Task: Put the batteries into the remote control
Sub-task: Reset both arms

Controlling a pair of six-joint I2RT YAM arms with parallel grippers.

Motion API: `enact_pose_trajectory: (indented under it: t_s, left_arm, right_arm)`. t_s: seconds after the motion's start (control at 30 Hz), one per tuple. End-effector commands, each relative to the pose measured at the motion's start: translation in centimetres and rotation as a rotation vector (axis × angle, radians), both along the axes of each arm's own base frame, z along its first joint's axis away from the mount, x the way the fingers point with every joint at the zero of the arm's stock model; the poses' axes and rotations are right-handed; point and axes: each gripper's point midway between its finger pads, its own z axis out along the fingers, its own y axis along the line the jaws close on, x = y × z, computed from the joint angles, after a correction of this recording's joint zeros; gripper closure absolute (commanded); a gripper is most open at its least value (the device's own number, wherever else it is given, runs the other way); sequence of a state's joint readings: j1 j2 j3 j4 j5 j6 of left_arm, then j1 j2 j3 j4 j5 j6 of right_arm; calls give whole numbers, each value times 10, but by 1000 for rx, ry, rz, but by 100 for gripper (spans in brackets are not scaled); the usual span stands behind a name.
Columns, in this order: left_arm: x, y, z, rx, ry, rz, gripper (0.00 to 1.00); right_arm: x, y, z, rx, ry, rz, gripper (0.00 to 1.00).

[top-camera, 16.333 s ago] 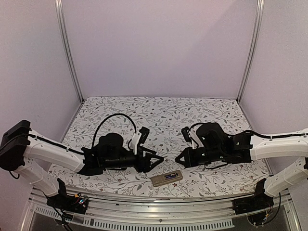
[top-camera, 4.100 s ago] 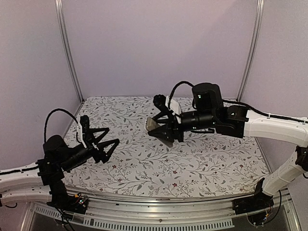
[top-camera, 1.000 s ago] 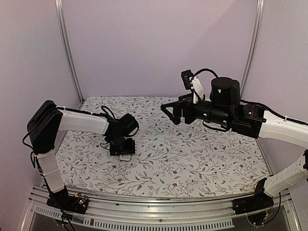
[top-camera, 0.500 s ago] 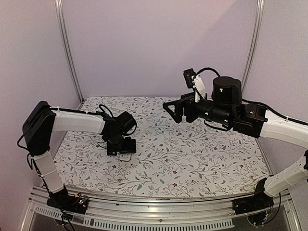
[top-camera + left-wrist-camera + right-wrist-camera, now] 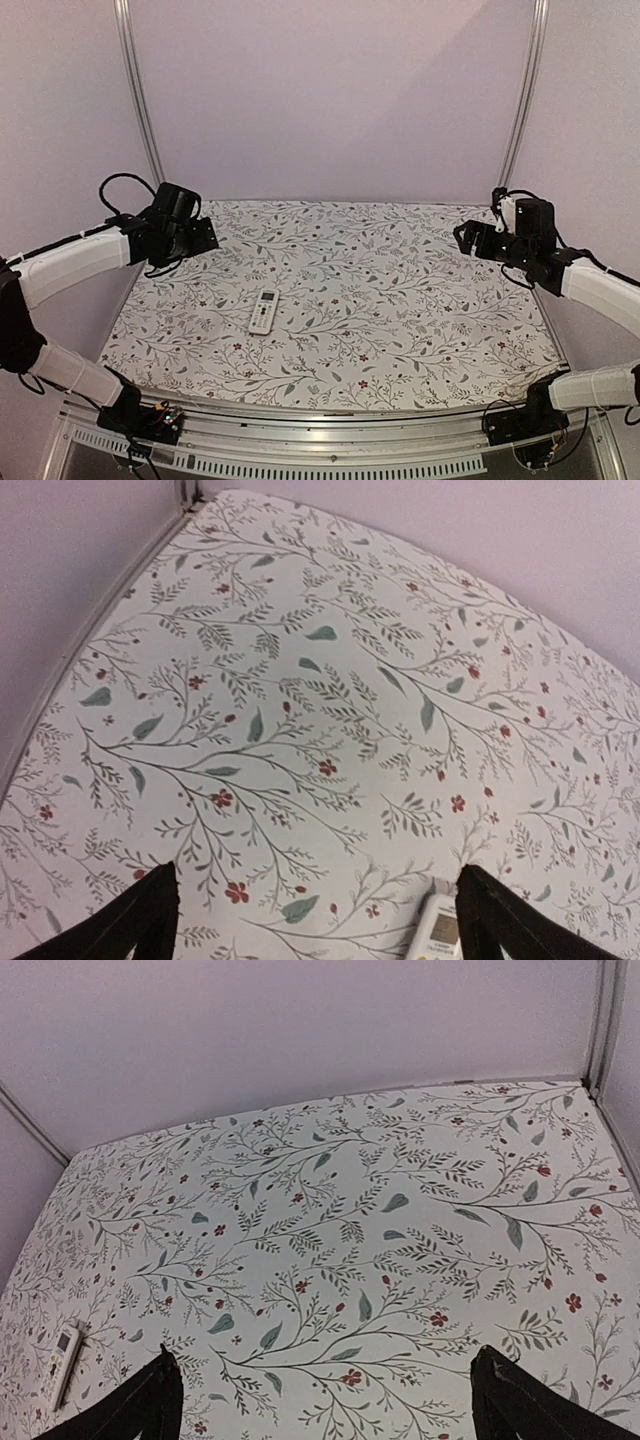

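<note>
Plainly, the remote control point(image 5: 263, 311) lies face up (screen end uppermost) lower left of centre on the floral worktop point(image 5: 420, 310); left pincer point(image 5: 203, 238) and right pincer point(image 5: 468, 240) both gape empty at the frame's edges.

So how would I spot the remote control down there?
Look at the flower-patterned table. Left of its middle lies the remote control, a small slim bar, face up, with a little screen at its far end and buttons below. It is plain white, so it stands out against the leaves and red flowers printed around it.
</note>
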State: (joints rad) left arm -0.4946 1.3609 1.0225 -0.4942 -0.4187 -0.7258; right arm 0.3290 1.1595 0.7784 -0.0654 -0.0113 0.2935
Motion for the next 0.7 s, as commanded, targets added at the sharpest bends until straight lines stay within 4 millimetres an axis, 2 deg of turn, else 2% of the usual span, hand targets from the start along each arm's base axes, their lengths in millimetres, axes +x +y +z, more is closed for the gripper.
enact_pose_trajectory:
  t_s: [0.0, 0.13, 0.23, 0.3, 0.4, 0.53, 0.67]
  left_arm:
    - [13, 86, 15, 185, -159, 216, 4]
    - [-1, 147, 7, 230, -242, 391, 4]
    - [-4, 167, 16, 297, -350, 408, 4]
    - [-1, 169, 20, 334, -412, 361, 4]
    - [9, 166, 23, 388, -458, 283, 2]
    - [21, 149, 11, 379, -485, 156, 2]
    - [25, 135, 2, 328, -526, 79, 2]
  right_arm:
    - [-7, -53, -2, 106, -54, -93, 1]
    - [-18, -96, -24, 183, -80, -182, 1]
    - [-24, -111, -33, 184, -125, -262, 1]
    - [-24, -123, -38, 215, -118, -351, 1]
    - [-28, -131, -51, 231, -100, -409, 1]
    - [-36, -136, -57, 192, -143, -422, 1]
    - [-37, -135, -54, 192, -167, -414, 1]
